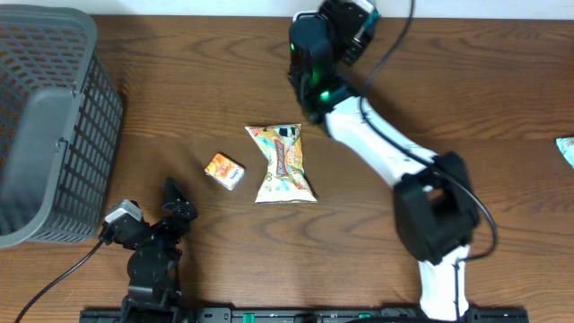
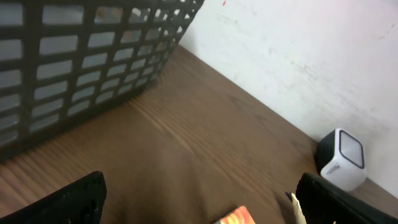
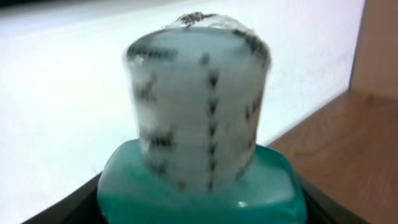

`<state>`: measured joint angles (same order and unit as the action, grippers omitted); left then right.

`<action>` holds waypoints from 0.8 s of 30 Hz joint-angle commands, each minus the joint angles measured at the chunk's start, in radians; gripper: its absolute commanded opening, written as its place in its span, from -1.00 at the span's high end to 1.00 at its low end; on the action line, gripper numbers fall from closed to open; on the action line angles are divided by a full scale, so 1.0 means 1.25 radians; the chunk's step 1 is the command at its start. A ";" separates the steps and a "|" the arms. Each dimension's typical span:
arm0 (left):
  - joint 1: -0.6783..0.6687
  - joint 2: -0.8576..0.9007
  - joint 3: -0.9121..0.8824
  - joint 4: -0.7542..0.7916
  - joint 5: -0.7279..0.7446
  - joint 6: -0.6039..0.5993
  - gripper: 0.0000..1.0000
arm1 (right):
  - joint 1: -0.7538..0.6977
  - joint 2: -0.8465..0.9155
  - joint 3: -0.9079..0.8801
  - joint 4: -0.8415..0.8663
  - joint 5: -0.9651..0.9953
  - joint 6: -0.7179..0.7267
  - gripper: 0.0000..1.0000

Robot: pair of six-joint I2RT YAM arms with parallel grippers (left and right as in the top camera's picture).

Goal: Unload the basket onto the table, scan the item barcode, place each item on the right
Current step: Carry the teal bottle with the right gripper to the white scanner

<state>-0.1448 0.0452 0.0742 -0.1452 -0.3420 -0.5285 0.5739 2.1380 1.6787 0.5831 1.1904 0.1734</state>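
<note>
A robot test lab set up like a shop checkout: 2 robot arms at a dark brown wooden table, a grey plastic mesh basket, a small white scanner box.

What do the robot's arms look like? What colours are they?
The right arm has long white tubes joined by chunky black joints, a little green light, and a black cable. The left arm is mostly black, with a small pale part and its own dark cable. Its claw has black fingers.
</note>
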 commanded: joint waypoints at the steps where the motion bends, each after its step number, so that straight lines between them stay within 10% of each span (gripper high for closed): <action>1: 0.001 0.000 -0.020 -0.008 -0.006 -0.006 -0.96 | 0.004 0.054 0.047 0.213 0.110 -0.433 0.49; 24: 0.001 0.000 -0.020 -0.008 -0.006 -0.006 -0.96 | -0.007 0.553 0.694 0.069 0.155 -0.607 0.49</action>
<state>-0.1448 0.0452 0.0742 -0.1448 -0.3431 -0.5282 0.5713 2.8517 2.4741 0.6460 1.3521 -0.5041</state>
